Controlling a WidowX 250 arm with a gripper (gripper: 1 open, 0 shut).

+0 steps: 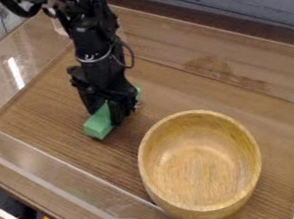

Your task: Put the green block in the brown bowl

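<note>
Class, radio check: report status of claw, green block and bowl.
Claw down over green block, fingers closed on it, lifting. Block gripped, just off table, left of brown bowl. Bowl empty. Nothing between them.

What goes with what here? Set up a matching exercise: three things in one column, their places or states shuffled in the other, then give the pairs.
1. green block
2. brown bowl
3. gripper

A. empty, at the lower right
B. pointing down, fingers closed on the block
C. held in the gripper, just off the table, left of the bowl

Pairs: 1-C, 2-A, 3-B
</note>
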